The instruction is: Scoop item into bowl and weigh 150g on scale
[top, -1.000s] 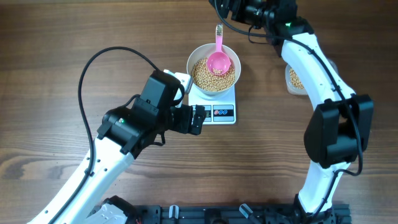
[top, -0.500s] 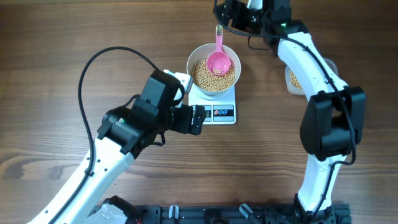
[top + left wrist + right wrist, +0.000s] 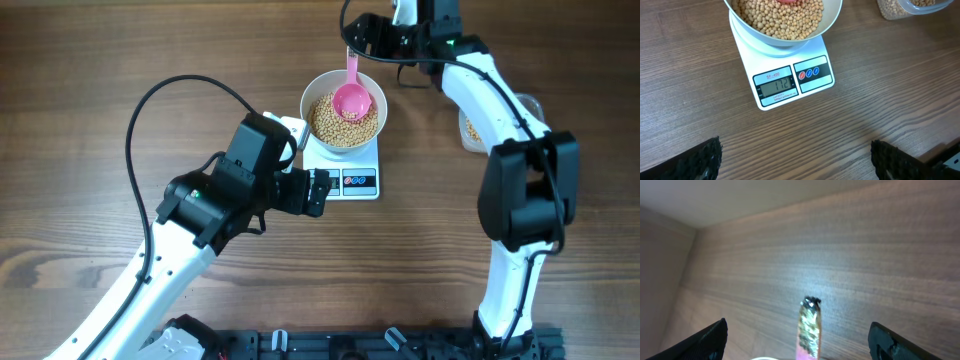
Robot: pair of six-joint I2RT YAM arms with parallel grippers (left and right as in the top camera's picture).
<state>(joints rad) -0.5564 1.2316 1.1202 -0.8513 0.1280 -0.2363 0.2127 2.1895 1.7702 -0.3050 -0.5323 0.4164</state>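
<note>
Quick note from my end of the rig. The pink scoop (image 3: 351, 98) was lying in the bowl (image 3: 305, 100) on top of the beans (image 3: 325, 122). Its handle ran straight out over the far rim, away from the scale (image 3: 358, 182) the bowl sat on. That handle tip pointed right at the right hand (image 3: 372, 30), which made it the nearer one by far.

In the right wrist view the tip stood up between the fingers (image 3: 710, 337), which were spread wide and touching nothing. So that hand was empty, lined up along the handle with the arm stretched over the back of the tabletop (image 3: 100, 60).

The left hand (image 3: 318, 192) hung just in front of the scale, jaws fully apart and empty too, basically pointing its camera at the display. I read that as 172, though I wasn't sure of the middle digit. The tub (image 3: 475, 128) with spare beans was off to the right.
</note>
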